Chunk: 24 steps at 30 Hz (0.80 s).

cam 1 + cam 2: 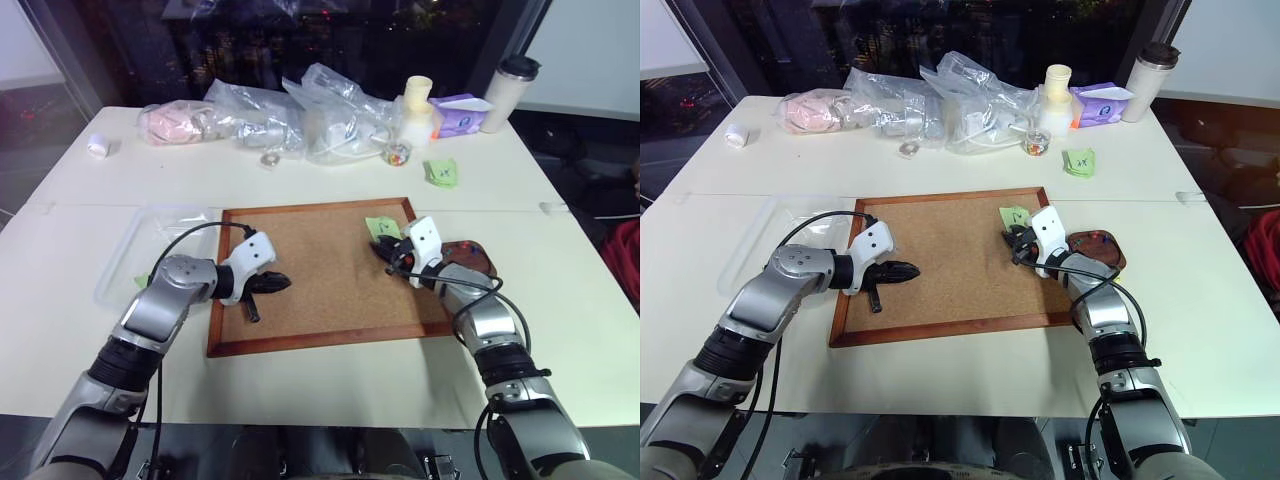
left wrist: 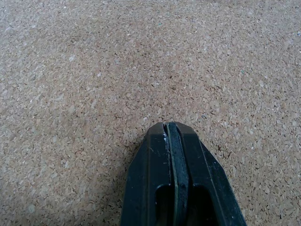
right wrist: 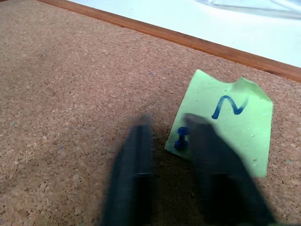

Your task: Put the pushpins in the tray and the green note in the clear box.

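My right fingers (image 3: 214,179) are blurred, and they hide the near edge of the note (image 3: 235,127).

The left gripper (image 1: 283,284) points forward and toward the right, tilted downward, its jaws pressed flat together. The right gripper (image 3: 167,141) reaches forward and toward the left, nearly level, with a gap showing between its jaws.
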Available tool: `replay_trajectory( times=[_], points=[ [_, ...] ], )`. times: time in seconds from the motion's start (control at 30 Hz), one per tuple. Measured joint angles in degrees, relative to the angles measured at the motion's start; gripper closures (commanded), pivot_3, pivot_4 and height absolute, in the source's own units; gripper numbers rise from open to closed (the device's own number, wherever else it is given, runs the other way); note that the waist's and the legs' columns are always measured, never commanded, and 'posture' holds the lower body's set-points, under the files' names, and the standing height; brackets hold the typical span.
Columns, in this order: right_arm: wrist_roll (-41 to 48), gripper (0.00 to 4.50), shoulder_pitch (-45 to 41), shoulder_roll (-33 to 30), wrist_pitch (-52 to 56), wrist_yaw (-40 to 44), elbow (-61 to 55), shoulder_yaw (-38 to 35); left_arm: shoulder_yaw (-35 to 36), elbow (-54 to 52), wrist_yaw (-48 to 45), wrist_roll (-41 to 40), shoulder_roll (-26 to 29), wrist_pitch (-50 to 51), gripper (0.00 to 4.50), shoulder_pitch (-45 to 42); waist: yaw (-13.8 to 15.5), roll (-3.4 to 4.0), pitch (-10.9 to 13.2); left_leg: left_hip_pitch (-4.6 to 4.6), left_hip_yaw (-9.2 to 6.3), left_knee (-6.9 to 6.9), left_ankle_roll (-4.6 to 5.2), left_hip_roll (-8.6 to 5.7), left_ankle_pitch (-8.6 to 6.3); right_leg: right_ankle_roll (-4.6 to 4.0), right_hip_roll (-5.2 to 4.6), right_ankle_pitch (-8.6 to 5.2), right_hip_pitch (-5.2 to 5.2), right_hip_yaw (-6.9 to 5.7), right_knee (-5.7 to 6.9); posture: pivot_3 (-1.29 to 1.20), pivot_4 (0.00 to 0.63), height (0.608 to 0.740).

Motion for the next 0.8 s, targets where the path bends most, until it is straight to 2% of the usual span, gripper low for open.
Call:
replay_trajectory(
  times=[0.2, 0.4, 0.63, 0.8],
  points=[
    [-1.3, 4.49, 0.0, 0.4, -2.1, -0.4, 1.0, 0.1, 0.0, -0.5, 0.3, 0.0, 0.1, 0.7, 4.50, 0.1, 0.0, -0.18, -0.1, 0.02, 0.00, -0.01, 0.00, 0.03, 0.00, -0.01, 0.02, -0.01, 0.02, -0.02, 0.00, 0.00, 0.150, 0.737],
    [-1.2, 4.49, 1.1, 1.0, -2.4, -2.3, -1.4, -1.1, -0.1, 0.9, -0.3, 0.0, -0.1, 0.1, 4.50, -0.9, 0.0, -0.06, -0.1, -0.02, 0.01, 0.00, -0.01, 0.04, 0.00, -0.01, 0.01, 0.00, -0.04, -0.01, 0.01, 0.00, 0.150, 0.737],
    [1.9, 4.49, 1.1, 0.1, 2.6, -2.7, -17.7, -3.0, -0.1, 2.0, -1.1, 0.0, -0.6, -0.6, 4.50, -1.5, 0.3, 0.08, 0.0, -0.09, 0.02, 0.01, -0.02, 0.02, 0.01, 0.00, -0.02, 0.00, -0.10, 0.01, 0.02, 0.00, 0.150, 0.737],
    [3.0, 4.49, 3.9, -2.0, 7.1, -1.5, -24.2, -3.1, 1.2, 2.4, -1.3, -1.7, -1.9, 1.3, 4.50, -1.6, 0.5, 0.07, 0.0, -0.11, 0.00, 0.01, 0.00, -0.01, 0.00, 0.00, -0.05, 0.00, -0.10, 0.01, 0.01, 0.00, 0.150, 0.737]
  ],
)
